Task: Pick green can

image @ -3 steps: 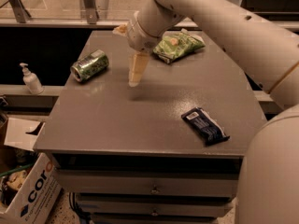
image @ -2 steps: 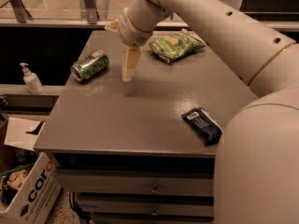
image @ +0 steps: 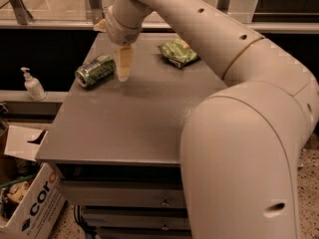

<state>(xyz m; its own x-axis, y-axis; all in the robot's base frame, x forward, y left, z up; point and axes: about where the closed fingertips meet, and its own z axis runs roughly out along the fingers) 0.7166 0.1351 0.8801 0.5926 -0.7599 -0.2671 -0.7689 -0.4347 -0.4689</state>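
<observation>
The green can (image: 95, 70) lies on its side near the left edge of the grey table (image: 134, 118), silver end facing front left. My gripper (image: 123, 71) points down over the table just to the right of the can, close to its far end and very near it. I cannot tell whether it touches the can. My arm reaches in from the right and fills the right side of the view.
A flat crinkled green snack bag (image: 178, 52) lies at the back of the table. A white pump bottle (image: 32, 84) stands on a ledge to the left. A cardboard box (image: 27, 203) sits on the floor at the lower left. The table has drawers below.
My gripper has moved left across the table toward the green can. My arm now hides the dark packet that lay at the front right.
</observation>
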